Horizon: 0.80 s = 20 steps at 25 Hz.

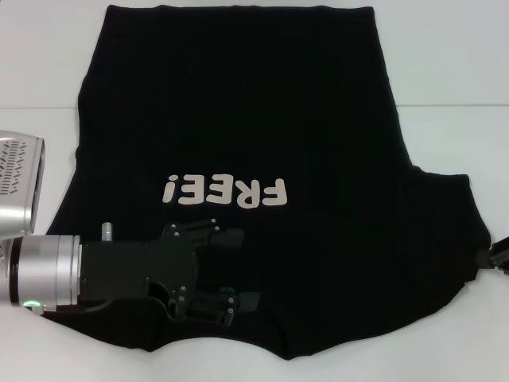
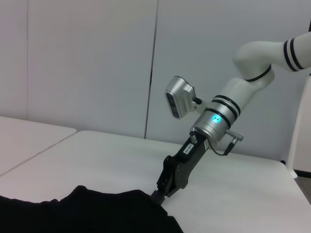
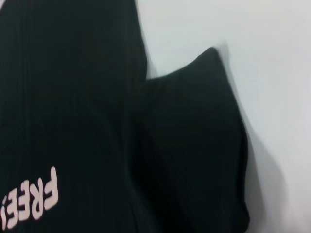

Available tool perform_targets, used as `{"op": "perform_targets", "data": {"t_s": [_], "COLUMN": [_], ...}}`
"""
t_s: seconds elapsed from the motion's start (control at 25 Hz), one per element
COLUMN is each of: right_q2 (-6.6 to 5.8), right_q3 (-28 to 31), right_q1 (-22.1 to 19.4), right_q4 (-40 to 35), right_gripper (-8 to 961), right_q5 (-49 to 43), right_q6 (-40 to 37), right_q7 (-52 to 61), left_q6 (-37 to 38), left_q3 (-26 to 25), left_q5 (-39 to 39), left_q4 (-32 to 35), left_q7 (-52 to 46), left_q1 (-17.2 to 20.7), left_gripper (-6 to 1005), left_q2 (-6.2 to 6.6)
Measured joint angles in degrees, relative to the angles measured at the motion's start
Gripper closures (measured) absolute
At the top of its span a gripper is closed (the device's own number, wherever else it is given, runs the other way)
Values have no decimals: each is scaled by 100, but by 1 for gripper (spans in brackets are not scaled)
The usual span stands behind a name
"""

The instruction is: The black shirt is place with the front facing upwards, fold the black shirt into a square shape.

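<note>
The black shirt (image 1: 238, 119) lies spread flat on the white table (image 1: 445, 64), front up, with its white "FREE!" lettering (image 1: 224, 192) upside down to me. My left gripper (image 1: 238, 269) reaches in from the left and hovers open over the collar area, both fingers on the lettering side of the neckline. The small blue label (image 1: 227, 290) shows by the nearer finger. The right sleeve (image 1: 457, 223) (image 3: 194, 145) lies out flat. My right gripper (image 1: 495, 259) (image 2: 159, 193) sits low at that sleeve's hem, fingers together on the fabric edge. The left sleeve is hidden.
The left arm's silver wrist (image 1: 48, 270) and its camera housing (image 1: 20, 179) stand at the shirt's left side. The white right arm (image 2: 252, 63) rises behind the table. A seam (image 1: 445, 106) crosses the tabletop.
</note>
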Motion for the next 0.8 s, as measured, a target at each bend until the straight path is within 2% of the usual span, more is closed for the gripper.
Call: {"op": "perform_targets", "data": {"t_s": [0.2,0.4,0.8], "right_q2": [77,81,54], "right_q3": [449,861,819], "right_q1": [-80,-100,-78], "right_q4": [-134,-158,-619], "right_gripper": [939,938,935], "right_q5": [5,15,-3], "right_q6": [2,-31,-41], "right_q7": [-424,-839,-1032], "left_q6": [16,44,69], "left_q3": [-39,-85,-152], "left_q5": [-1,-4,-9], "left_q4": [0,0,0], "left_q7": [-14,-21,-27], "left_q1": [0,5,80], "left_gripper": [52,52,51], "left_q2": [0,0,-15]}}
